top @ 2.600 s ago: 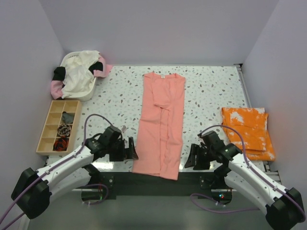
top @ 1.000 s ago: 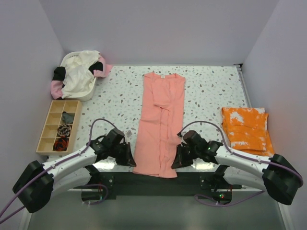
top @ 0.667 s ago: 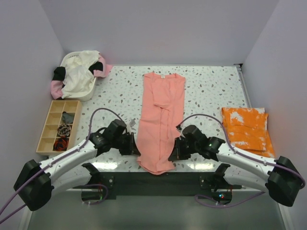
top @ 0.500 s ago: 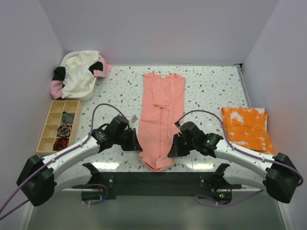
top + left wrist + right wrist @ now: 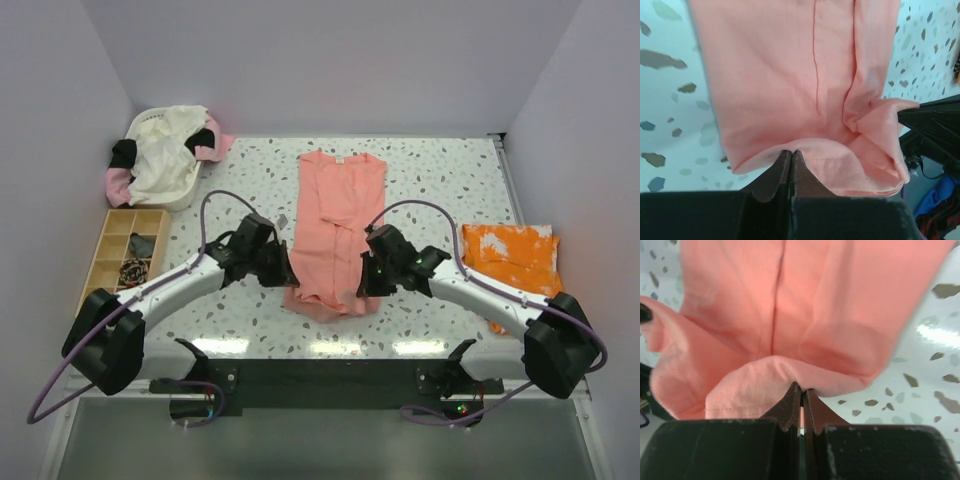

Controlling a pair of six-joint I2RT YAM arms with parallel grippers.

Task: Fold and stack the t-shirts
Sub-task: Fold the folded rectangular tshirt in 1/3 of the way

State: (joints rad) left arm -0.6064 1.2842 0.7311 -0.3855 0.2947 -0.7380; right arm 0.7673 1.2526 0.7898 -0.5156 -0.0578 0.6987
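A: Shirt (image 5: 337, 215) location, and its feel?
B: Pink, centre of the table (image 5: 440, 190). Light, limp, sagging. Hem corners suit best; left gripper (image 5: 286, 274) and right gripper (image 5: 363, 284) each pinch one, clamped tight.

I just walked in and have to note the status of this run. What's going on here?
Two robot arms are mid-fold on a salmon-pink t-shirt lying lengthwise on the table. The left gripper and right gripper are each shut on a corner of its bottom hem, holding it raised and doubled over the lower half. An orange splotched t-shirt lies folded at the right, and more shirts are heaped in a white basket far left.
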